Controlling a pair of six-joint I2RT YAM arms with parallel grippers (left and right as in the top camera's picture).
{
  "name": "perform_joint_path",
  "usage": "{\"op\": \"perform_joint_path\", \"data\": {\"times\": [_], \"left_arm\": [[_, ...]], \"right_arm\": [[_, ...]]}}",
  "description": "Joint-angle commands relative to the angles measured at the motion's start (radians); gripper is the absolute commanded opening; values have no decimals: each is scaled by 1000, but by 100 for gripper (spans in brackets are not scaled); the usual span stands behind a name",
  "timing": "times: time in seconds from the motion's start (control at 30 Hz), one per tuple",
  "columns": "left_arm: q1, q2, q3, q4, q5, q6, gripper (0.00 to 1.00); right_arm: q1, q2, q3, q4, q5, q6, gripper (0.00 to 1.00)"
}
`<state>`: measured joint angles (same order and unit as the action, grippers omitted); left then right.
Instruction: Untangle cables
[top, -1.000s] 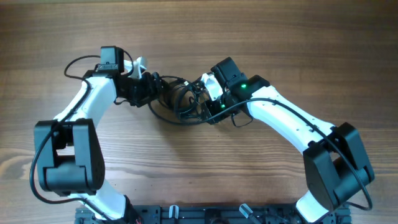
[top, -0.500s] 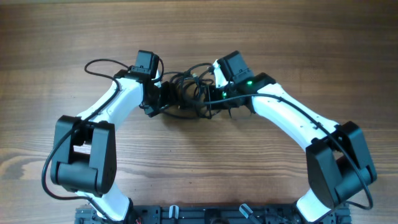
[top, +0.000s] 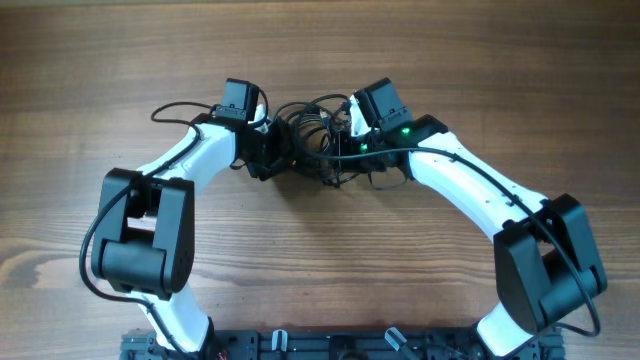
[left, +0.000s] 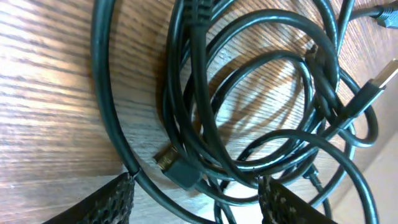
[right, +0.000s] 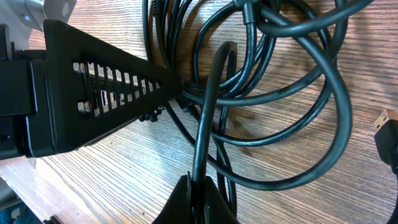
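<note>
The cables (top: 308, 135) lie as one tangled black clump on the wooden table, between my two grippers. In the left wrist view the loops (left: 249, 93) cross over each other, with a metal-tipped plug (left: 176, 167) and a flat USB plug (left: 375, 92) showing. My left gripper (left: 198, 202) is open, its mesh-textured fingers (left: 115, 200) set wide apart with several strands running between them. My right gripper (right: 200, 196) is shut on one cable strand (right: 208, 124) that rises from its tips into the clump. The left gripper's slotted finger (right: 106, 93) reaches into the same loops.
Both arms bend inward over the table (top: 320, 260) and meet at its far middle. The left arm's own thick wire (top: 175, 108) loops out to the left. A black rail (top: 330, 345) runs along the front edge between the arm bases.
The left arm has swung right and into the clump. The right gripper has shut on a strand. The clump has shifted slightly toward the table's far side.
</note>
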<state>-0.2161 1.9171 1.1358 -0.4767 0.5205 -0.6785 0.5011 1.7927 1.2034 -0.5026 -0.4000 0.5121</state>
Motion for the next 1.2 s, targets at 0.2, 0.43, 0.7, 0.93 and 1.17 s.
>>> {"op": "perform_joint_path", "data": {"times": [0.2, 0.43, 0.7, 0.93, 1.17], "left_arm": [[-76, 105, -6, 62, -148, -119, 51], [25, 113, -6, 28, -13, -85, 4], [220, 96, -6, 11, 436, 203, 42], [288, -49, -5, -173, 460, 221, 56], [154, -72, -5, -285, 459, -93, 60]], "right_arm": [[0, -12, -1, 10, -56, 11, 4], [-135, -13, -1, 19, -335, -23, 4], [-163, -13, -1, 23, -388, -20, 4], [-163, -13, -1, 125, -435, 165, 4], [-162, -13, -1, 214, -441, 331, 4]]}}
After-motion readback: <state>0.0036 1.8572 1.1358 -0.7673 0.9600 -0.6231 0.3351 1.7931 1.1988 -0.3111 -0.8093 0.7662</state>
